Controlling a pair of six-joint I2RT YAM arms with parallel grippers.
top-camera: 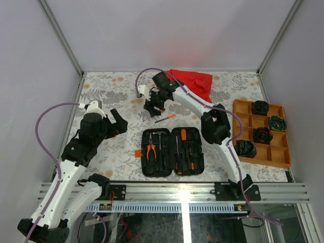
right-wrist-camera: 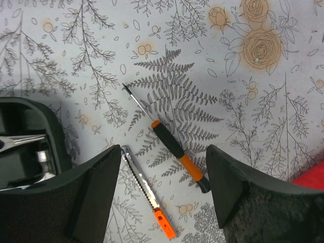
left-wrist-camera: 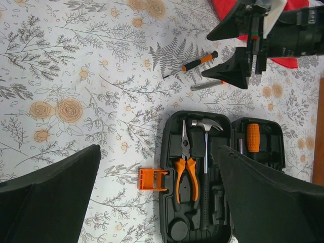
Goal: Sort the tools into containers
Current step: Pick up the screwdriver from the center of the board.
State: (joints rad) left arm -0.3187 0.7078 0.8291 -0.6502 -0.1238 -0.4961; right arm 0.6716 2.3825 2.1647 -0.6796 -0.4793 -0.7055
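Screwdriver [right-wrist-camera: 177,154] loose on tabletop [right-wrist-camera: 253,101]; right claw [right-wrist-camera: 163,151] spread above it. Next: lower, pinch handle, carry to case [left-wrist-camera: 166,202].

Black and orange on the screwdriver [right-wrist-camera: 178,156] between the right arm's fingers [right-wrist-camera: 86,197]; silver with an orange tip on the tool [right-wrist-camera: 147,191] beside it. Grey ferns, pale orange roses on white tablecloth [right-wrist-camera: 243,101]. Red on the cloth [right-wrist-camera: 310,174] past one finger; probably black on the case [right-wrist-camera: 25,126] by the other.
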